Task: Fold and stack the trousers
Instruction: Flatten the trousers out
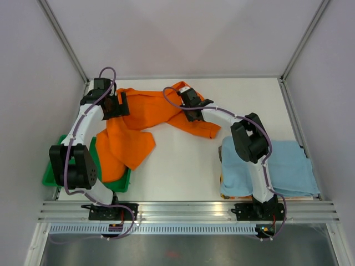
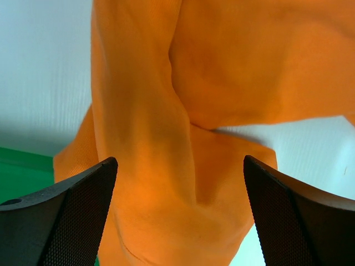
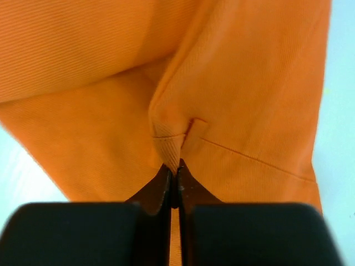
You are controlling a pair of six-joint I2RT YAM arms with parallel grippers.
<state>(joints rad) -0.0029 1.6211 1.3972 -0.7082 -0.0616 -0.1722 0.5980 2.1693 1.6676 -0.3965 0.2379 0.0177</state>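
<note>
The orange trousers (image 1: pixel 145 113) lie spread and rumpled across the far left and middle of the table, with one part draped over the green tray (image 1: pixel 54 172). My left gripper (image 1: pixel 123 104) is open above the trousers' far left part; its fingers (image 2: pixel 77 213) stand wide apart over the orange fabric (image 2: pixel 183 144). My right gripper (image 1: pixel 191 100) is shut on a pinched fold of the trousers (image 3: pixel 172 147) near their far right end.
A folded light blue cloth (image 1: pixel 272 166) lies at the near right, beside my right arm's base. The green tray stands at the near left edge. White walls and metal posts close in the table at the back and sides.
</note>
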